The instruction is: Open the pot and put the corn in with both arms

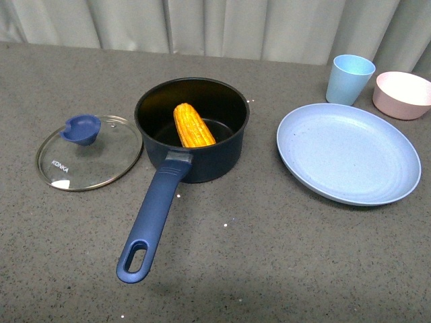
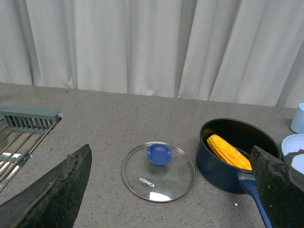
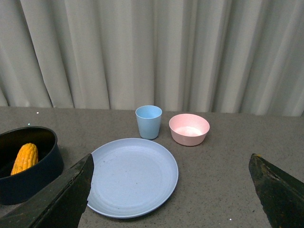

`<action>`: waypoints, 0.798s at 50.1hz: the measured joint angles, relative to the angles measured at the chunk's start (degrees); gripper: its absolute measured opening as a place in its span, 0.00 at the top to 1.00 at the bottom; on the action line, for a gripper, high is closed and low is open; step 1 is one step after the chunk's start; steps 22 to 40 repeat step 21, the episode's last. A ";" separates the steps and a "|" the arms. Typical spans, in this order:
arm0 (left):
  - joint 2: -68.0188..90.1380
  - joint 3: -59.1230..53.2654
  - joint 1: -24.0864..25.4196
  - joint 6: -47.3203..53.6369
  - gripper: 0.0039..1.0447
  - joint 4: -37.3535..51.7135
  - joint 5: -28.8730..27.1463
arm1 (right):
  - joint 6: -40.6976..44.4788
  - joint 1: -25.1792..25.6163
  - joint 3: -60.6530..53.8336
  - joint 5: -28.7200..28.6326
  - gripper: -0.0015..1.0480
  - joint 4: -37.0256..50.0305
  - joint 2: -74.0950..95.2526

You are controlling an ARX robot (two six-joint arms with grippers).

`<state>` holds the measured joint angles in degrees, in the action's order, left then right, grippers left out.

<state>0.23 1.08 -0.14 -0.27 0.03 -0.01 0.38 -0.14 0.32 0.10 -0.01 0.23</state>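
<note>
Corn [image 1: 194,126] lies inside the pot [image 1: 192,131], leaning tip-up against the black inner wall, so judging by that the job looks finished. In the front view the glass lid [image 1: 89,153] rests flat on the grey surface [image 1: 269,256] just beside the pot, on the side away from the blue plate [image 1: 348,153], knob up, probably set there to keep the opening free. The pot's long handle [image 1: 153,219] points toward the camera. Beyond the plate from the pot stand a blue cup [image 1: 349,79] and a pink bowl [image 1: 402,95], the bowl cut by the frame edge. Neither arm shows here.

From the left wrist, the left gripper [image 2: 171,190] hangs above the lid with its 2 jaws spread wide and empty; a rack [image 2: 26,128] sits well off from the pot, past the lid, only partly in frame.

From the right wrist, the right gripper [image 3: 171,190] hovers over the plate, jaws likewise apart and holding nothing; the pot is cut off at the edge.
</note>
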 joint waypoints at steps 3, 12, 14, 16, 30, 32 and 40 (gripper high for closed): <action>0.00 0.02 0.00 0.00 0.06 0.00 0.00 | 0.00 0.00 0.00 0.00 0.09 0.00 0.00; 0.00 0.00 0.00 0.00 0.06 0.00 0.00 | 0.00 0.00 0.00 0.00 0.09 0.00 0.00; 0.00 0.00 0.00 0.00 0.06 0.00 0.00 | 0.00 0.00 0.00 0.00 0.09 0.00 0.00; 0.00 0.00 0.00 0.00 0.06 0.00 0.00 | 0.00 0.00 0.00 0.00 0.09 0.00 0.00; 0.00 0.00 0.00 0.00 0.06 0.00 0.00 | 0.00 0.00 0.00 0.00 0.09 0.00 0.00; 0.00 0.00 0.00 0.00 0.06 0.00 0.00 | 0.00 0.00 0.00 0.00 0.09 0.00 0.00; 0.00 0.00 0.00 0.00 0.06 0.00 0.00 | 0.00 0.00 0.00 0.00 0.09 0.00 0.00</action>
